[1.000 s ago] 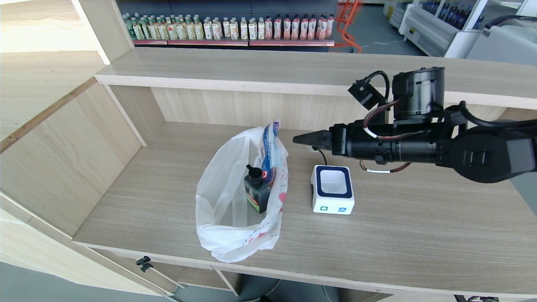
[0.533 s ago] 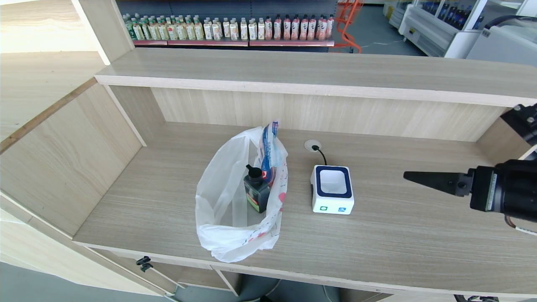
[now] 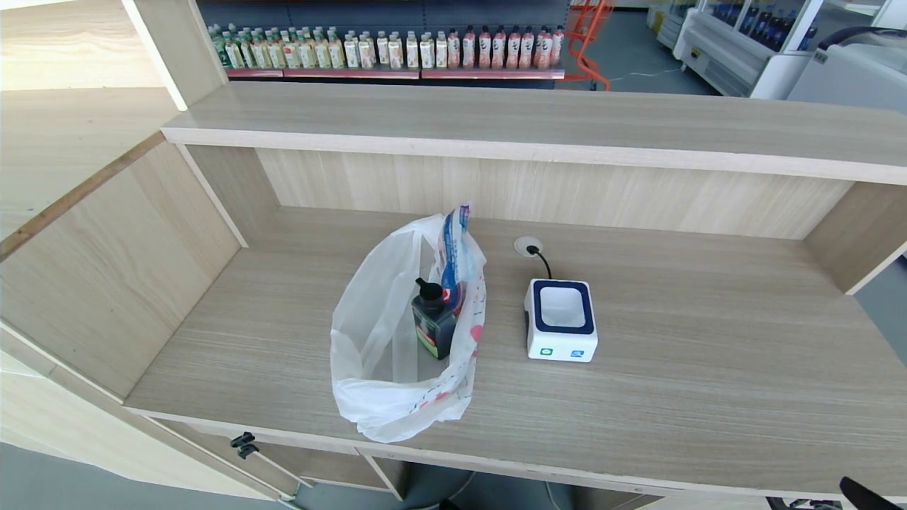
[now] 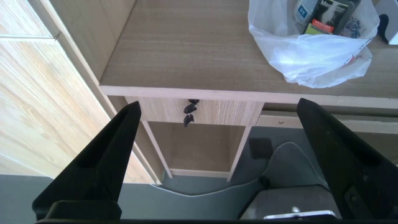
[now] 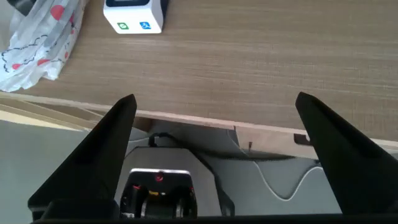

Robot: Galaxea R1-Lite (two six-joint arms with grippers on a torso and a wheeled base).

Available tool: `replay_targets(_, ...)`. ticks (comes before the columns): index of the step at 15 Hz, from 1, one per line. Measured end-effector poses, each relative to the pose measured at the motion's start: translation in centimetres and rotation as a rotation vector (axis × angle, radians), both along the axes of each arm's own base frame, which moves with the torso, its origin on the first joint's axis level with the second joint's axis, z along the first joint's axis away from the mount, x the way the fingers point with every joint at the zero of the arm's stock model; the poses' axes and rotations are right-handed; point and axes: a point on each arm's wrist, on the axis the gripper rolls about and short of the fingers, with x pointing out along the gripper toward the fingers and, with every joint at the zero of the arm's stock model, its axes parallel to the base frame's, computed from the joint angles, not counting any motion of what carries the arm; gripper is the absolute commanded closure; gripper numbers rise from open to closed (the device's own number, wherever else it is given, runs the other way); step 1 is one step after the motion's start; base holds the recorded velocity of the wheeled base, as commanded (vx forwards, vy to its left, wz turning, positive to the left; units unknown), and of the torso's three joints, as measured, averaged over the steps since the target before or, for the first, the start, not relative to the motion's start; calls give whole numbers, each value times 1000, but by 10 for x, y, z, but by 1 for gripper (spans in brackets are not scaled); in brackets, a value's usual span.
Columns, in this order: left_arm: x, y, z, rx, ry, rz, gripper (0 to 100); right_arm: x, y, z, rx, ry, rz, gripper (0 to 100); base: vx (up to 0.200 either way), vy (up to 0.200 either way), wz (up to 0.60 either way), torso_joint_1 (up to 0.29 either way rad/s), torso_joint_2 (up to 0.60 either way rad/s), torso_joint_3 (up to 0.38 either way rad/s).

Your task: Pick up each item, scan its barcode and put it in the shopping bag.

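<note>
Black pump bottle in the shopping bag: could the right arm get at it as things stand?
Probably yes. The right gripper hangs open higher than the counter's front edge. The shopping bag gapes upward around the upright black pump bottle; only the scanner stands beside the path.

The shopping bag (image 3: pixel 358 336) stands open in the middle of the counter (image 3: pixel 708 368), mouth upward, with a dark bottle (image 3: pixel 434 329) and a blue packet (image 3: pixel 453 258) upright against its right wall. The scanner (image 3: pixel 561 329) sits just right of it, with a narrow gap between them; its cable (image 3: pixel 543 264) runs back toward the rear wall (image 3: pixel 425 184). Bare wood stretches from the scanner to the right side wall (image 3: pixel 854 241) and from the bag to the left side wall (image 3: pixel 106 269). An upper ledge (image 3: pixel 496 117) caps the rear wall
</note>
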Motion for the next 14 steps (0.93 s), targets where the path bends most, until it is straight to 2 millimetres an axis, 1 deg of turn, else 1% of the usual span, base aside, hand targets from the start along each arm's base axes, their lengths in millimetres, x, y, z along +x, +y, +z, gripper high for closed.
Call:
replay_targets(2, 0, 0, 0, 0, 0, 0, 0, -24, -3, -22, -48, -106, -41, 0, 0, 0, 0, 0, 0, 0)
replay_targets(4, 0, 0, 0, 0, 0, 0, 0, -39, -3, -41, -107, -188, -63, 0, 0, 0, 0, 0, 0, 0)
replay_targets(5, 0, 0, 0, 0, 0, 0, 0, -43, -3, -50, -121, -201, -75, 0, 0, 0, 0, 0, 0, 0)
replay_targets(8, 0, 0, 0, 0, 0, 0, 0, -49, -3, -56, -130, -259, -90, 0, 0, 0, 0, 0, 0, 0)
replay_targets(9, 0, 0, 0, 0, 0, 0, 0, -50, -3, -57, -133, -264, -91, 100, 0, 0, 0, 0, 0, 0)
replay_targets(14, 0, 0, 0, 0, 0, 0, 0, -51, -3, -58, -128, -280, -93, 100, 0, 0, 0, 0, 0, 0)
